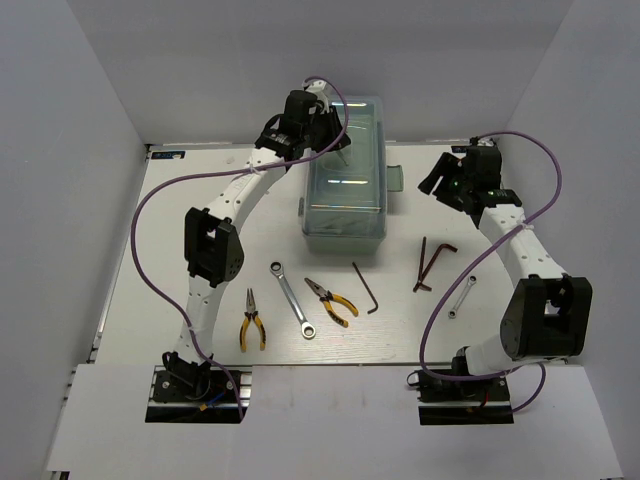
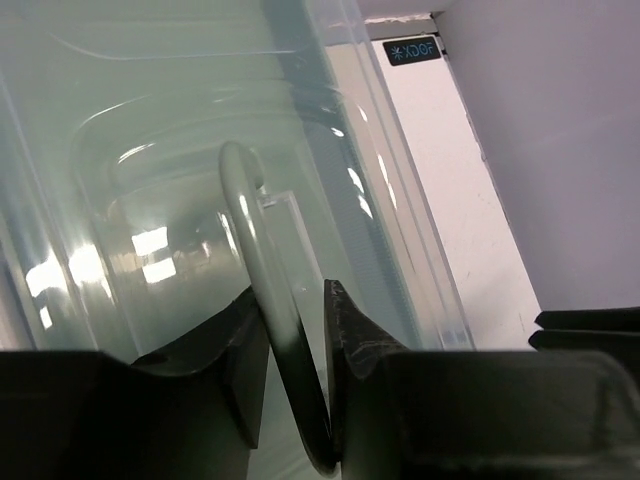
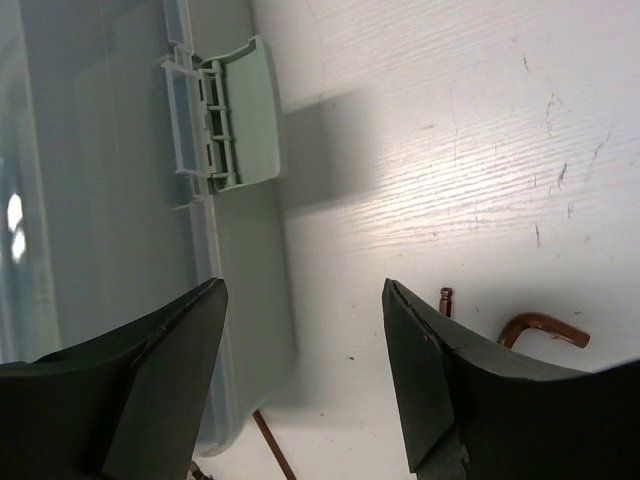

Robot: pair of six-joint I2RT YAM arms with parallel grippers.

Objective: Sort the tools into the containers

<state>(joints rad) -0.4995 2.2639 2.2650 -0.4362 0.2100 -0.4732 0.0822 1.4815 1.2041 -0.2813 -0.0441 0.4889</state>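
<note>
The pale green toolbox [image 1: 345, 180] stands at the back middle with its translucent lid down. My left gripper [image 1: 338, 150] is over the lid. In the left wrist view its fingers [image 2: 290, 300] are shut on the lid's curved handle [image 2: 250, 230]. My right gripper [image 1: 440, 180] hangs open to the right of the box near the right-side latch, with nothing between its fingers [image 3: 305, 290]. On the table lie two yellow-handled pliers [image 1: 252, 322] [image 1: 332, 300], a long wrench [image 1: 293, 298], a short wrench [image 1: 461, 296], a black hex key [image 1: 366, 288] and dark-red hex keys [image 1: 430, 262].
White walls enclose the table on three sides. A dark-red hex key [image 3: 540, 328] lies on the near side of my right gripper's fingers, and a thin dark key [image 3: 272, 445] lies by the box's corner. The arm bases sit at the near edge.
</note>
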